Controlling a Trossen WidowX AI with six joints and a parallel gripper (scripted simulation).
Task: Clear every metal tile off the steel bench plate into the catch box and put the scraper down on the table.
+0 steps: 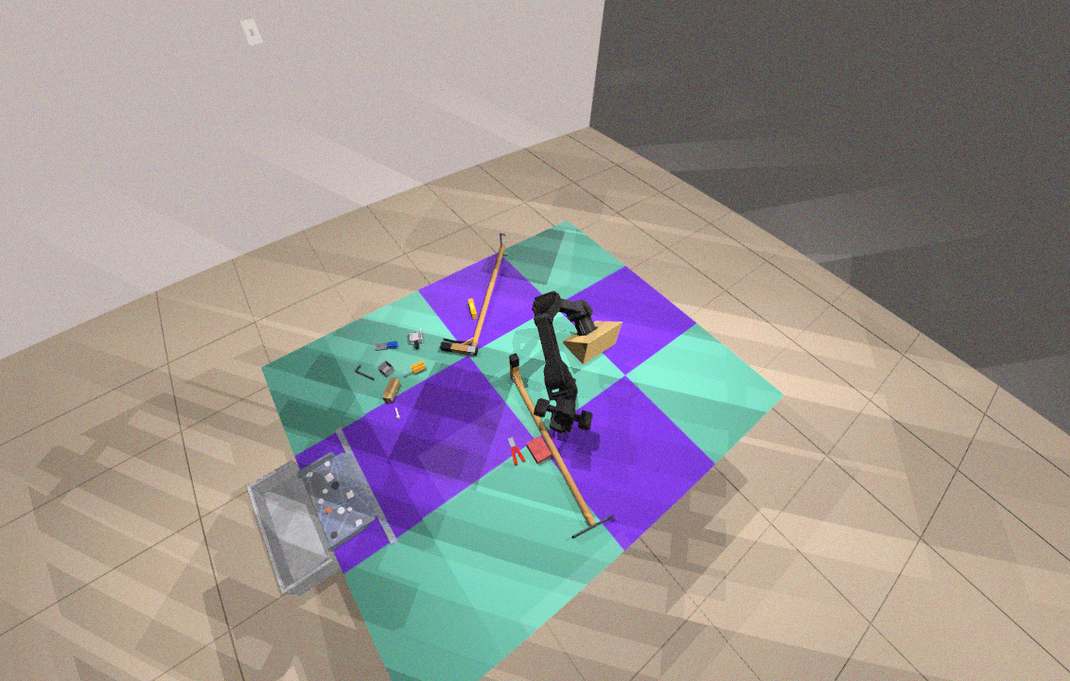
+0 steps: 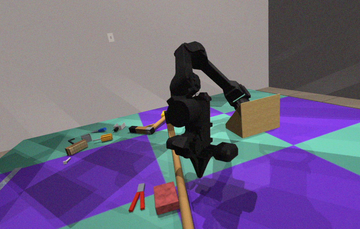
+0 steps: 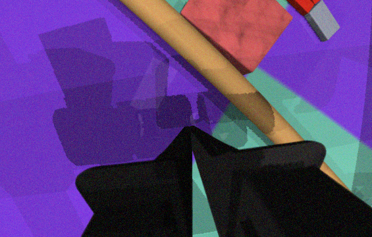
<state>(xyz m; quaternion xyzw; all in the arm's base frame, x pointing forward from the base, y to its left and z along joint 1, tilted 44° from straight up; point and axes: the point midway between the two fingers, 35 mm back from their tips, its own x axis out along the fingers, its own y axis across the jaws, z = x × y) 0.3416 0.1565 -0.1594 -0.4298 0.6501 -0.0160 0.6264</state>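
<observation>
Long scraper [image 1: 557,455]: wooden pole, dark crossbar blade, flat on my worktop, untouched | metal tiles [image 1: 333,494]: small, scattered on steel bench plate [image 1: 369,504] | catch box [image 1: 289,529]: grey, adjoining plate's end

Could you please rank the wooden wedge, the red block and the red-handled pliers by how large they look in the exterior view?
1. Wooden wedge, largest, though farther away.
2. Red block.
3. Pliers, smallest; beside the block at similar distance, so that comparison is fair.
</observation>
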